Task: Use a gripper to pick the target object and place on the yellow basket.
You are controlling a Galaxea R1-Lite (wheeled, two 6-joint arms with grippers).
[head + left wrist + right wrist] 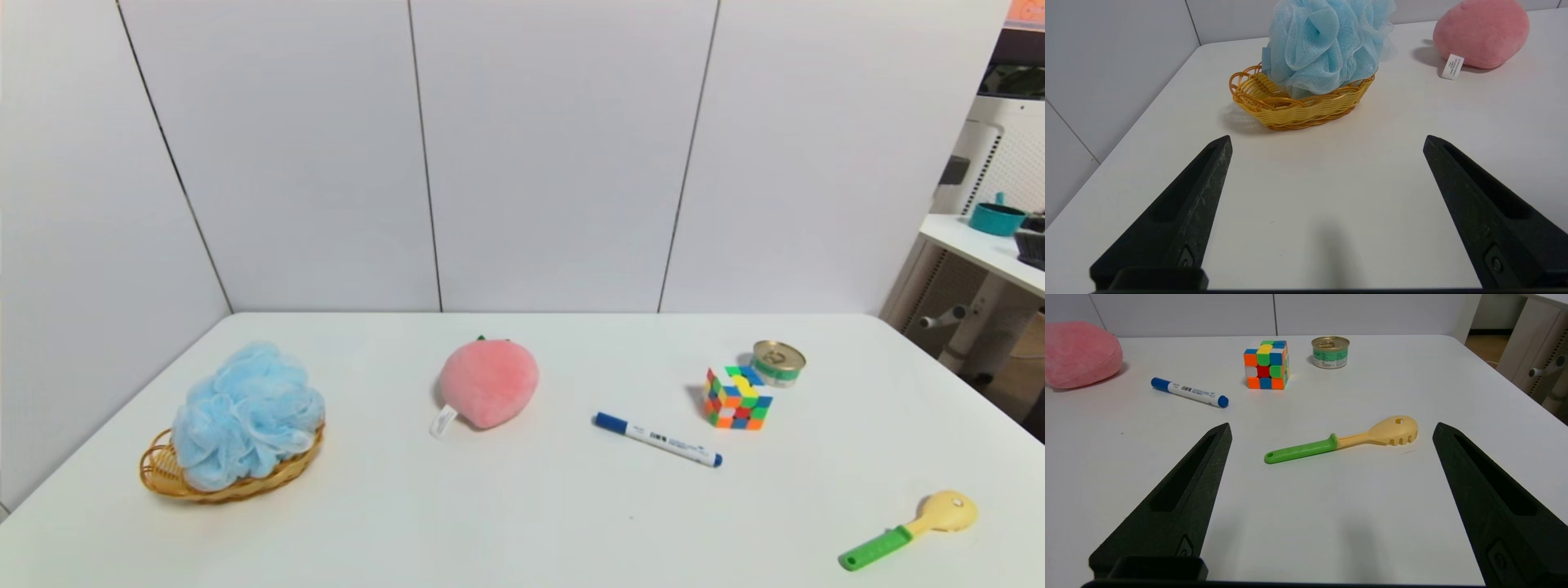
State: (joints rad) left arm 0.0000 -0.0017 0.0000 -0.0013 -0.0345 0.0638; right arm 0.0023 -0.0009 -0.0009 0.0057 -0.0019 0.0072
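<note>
- Left gripper [1327, 141]: two black wedge fingers spread wide, nothing between them, above bare table short of the yellow basket [1294, 104]. Outside the head view.
- Right gripper [1331, 430]: likewise two black fingers set wide apart and empty, over the table with the pasta spoon [1341, 440] lying beyond the tips.
- Count: one basket, one blue pouf, one plush peach, one marker, one cube, one tin, one spoon; seven loose items total.
- Blue bath pouf [247, 415]: sits in the yellow basket, overflowing its rim; ruffled light blue mesh, ball-shaped.
- Basket: oval woven wicker, golden yellow, looped scalloped rim, shallow sides; the leftmost object on the table.
- Pink plush peach [488, 382]: to the basket's right, apart from it; soft pile, white fabric tag.
- Marker [657, 439]: farther right of the basket than the peach; white barrel, blue cap, lying flat.
- Puzzle cube [737, 398]: multicoloured, beyond the marker; round metal tin [778, 363] with green label just behind it.
- Spoon: green handle, pale yellow slotted head, farthest from the basket.
- Table [522, 523]: smooth, matte white. White panelled walls behind and to the left.
</note>
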